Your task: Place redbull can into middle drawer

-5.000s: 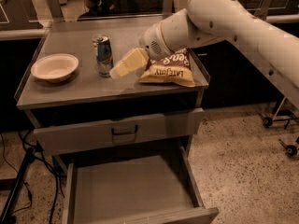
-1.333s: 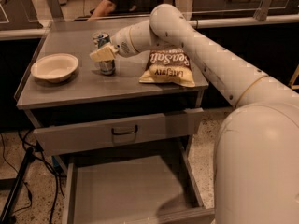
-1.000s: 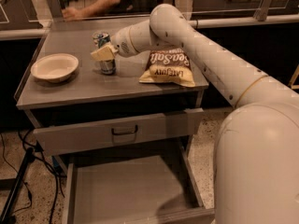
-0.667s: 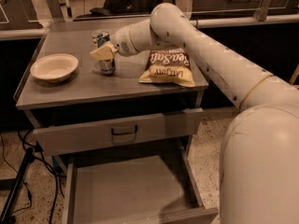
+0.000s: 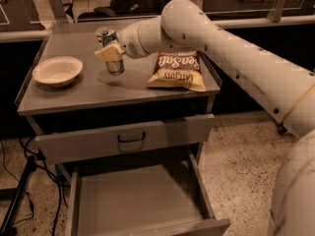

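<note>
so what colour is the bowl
Cream-white bowl, in the camera view; the gripper holds the can beside it.

— What colours, toward the table's (image 5: 98, 90) back edge?
— The redbull can (image 5: 116, 66) is blue and silver. The gripper (image 5: 110, 52) clasped round it is cream-yellow, on a white arm (image 5: 236, 58) speckled with dark dots.
— And elsewhere?
— Cream bowl (image 5: 57, 71) by the left edge; brown-and-yellow chip bag (image 5: 176, 72), white lettering, near the right edge. Table and middle drawer (image 5: 138, 200): plain grey.

Gripper (image 5: 110, 53) on redbull can (image 5: 116, 66) between bowl (image 5: 69, 75) and chip bag (image 5: 176, 70); middle drawer (image 5: 138, 196) open
</note>
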Motion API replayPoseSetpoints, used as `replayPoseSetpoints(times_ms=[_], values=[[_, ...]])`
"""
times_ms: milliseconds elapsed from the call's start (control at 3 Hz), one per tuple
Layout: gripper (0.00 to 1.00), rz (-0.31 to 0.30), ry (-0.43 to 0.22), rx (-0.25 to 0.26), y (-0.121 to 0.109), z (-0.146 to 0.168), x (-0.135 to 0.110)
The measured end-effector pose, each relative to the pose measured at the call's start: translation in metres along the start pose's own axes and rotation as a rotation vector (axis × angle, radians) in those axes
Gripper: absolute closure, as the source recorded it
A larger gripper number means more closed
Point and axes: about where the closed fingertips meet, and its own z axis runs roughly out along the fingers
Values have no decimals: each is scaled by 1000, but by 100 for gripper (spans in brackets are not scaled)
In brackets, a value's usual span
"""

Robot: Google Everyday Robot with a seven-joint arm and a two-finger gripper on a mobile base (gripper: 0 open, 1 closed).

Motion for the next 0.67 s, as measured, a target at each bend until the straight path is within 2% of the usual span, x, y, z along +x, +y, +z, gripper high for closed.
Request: replayPoseSetpoints(times_ms=[333,667], values=[[100,5,-27,33,37,-41,-6],[100,0,-29,41,36,-41,-3]])
